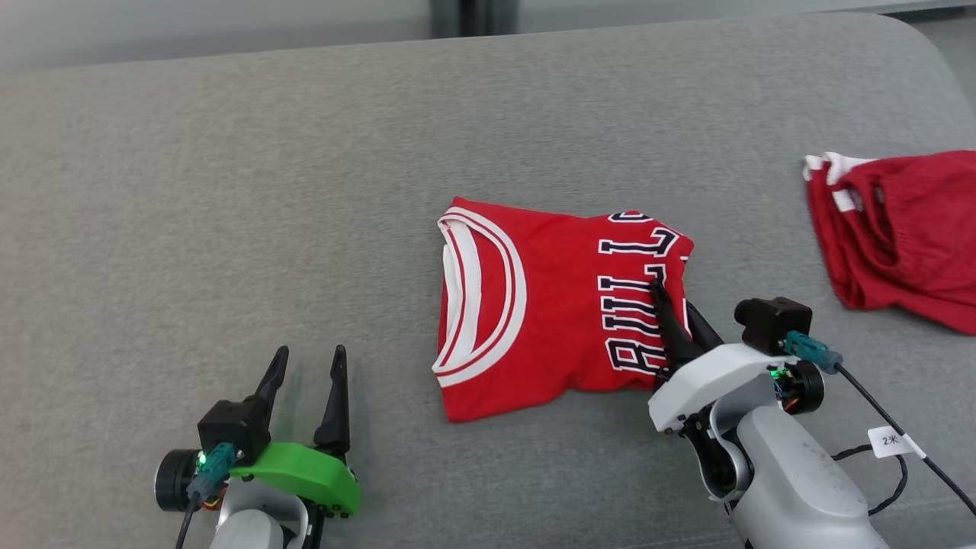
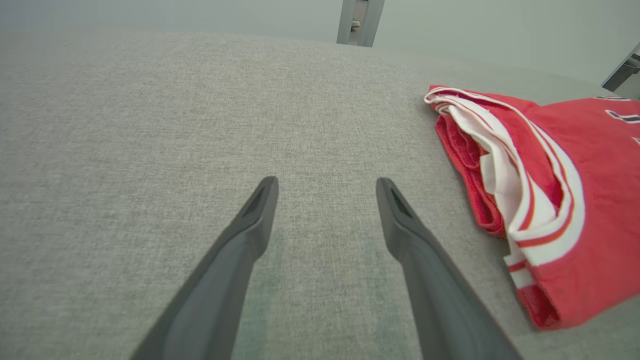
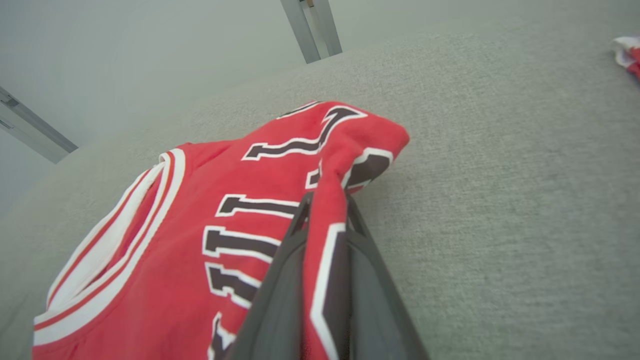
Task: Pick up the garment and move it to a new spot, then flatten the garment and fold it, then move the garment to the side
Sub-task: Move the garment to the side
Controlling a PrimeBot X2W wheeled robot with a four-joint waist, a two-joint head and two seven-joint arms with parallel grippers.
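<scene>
Where the jersey sits: a folded red basketball jersey (image 1: 549,313) with a white-banded collar and black-and-white lettering lies flat near the middle of the grey woven fabric surface (image 1: 229,191). I place everything else from it.
Right gripper (image 1: 671,296): it is at the jersey's lettered side, with its two dark fingers clamped on a fold of that edge.
Left gripper (image 1: 311,352): it is well apart from the jersey on the collar side, with its fingers spread wide, nothing between them, and bare grey fabric beneath.
Right wrist view only: it shows me the pinch itself, a ridge of the jersey (image 3: 200,225) caught in the right gripper (image 3: 327,200). From the head I see just dark fingers lying across the letters.
Left wrist view only: the collar edge of the jersey (image 2: 600,175) shows stacked layers, beside the left gripper (image 2: 326,182) but not touching it.
Head view only: I see part of a second crumpled red garment with white trim (image 1: 900,229), beyond the jersey's lettered side and well apart. The right wrist view catches only its corner (image 3: 627,52).
Count, garments: two, one folded jersey and one crumpled piece.
Count, grippers: two, one gripping and one open.
Count, grey upright posts (image 1: 465,15): one beyond the jersey in the head view, and two in each wrist view.
</scene>
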